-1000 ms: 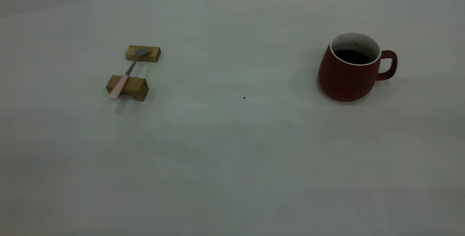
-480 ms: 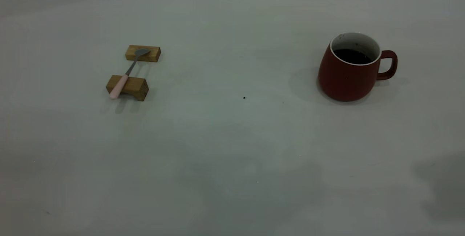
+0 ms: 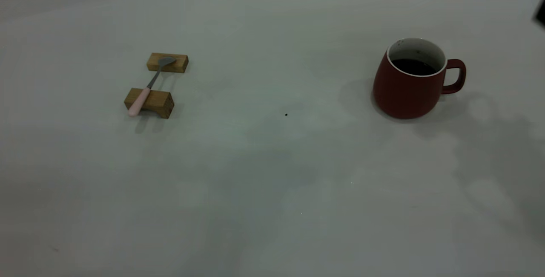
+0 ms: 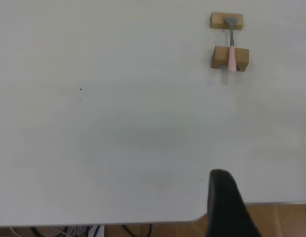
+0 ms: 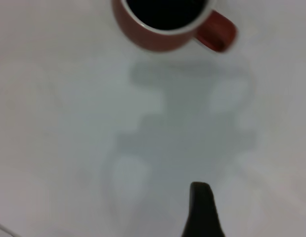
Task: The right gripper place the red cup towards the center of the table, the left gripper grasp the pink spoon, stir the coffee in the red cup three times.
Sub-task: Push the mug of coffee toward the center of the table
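Observation:
The red cup (image 3: 406, 89) stands on the right part of the table (image 3: 272, 162), handle to the right, with dark coffee (image 3: 412, 66) inside. The pink spoon (image 3: 149, 86) lies bridged across two wooden blocks at the left. My right gripper (image 5: 254, 212) hovers short of the cup (image 5: 157, 34), apart from it; only one dark finger (image 5: 201, 210) shows, with bare table on both sides. A dark sliver of the right arm (image 3: 540, 15) pokes in at the right edge. My left gripper (image 4: 265, 207) hangs open over the table's edge, far from the spoon (image 4: 232, 49).
Two brown wooden blocks (image 3: 167, 62) (image 3: 150, 102) carry the spoon. A tiny dark speck (image 3: 285, 115) marks the middle of the table. Arm shadows fall over the table to the right of and in front of the cup. Cables (image 4: 83, 231) hang below the table edge.
A shadow has spread across the table's right side toward the cup, and a dark part of the right arm has appeared at the right edge. Cup and spoon have not moved.

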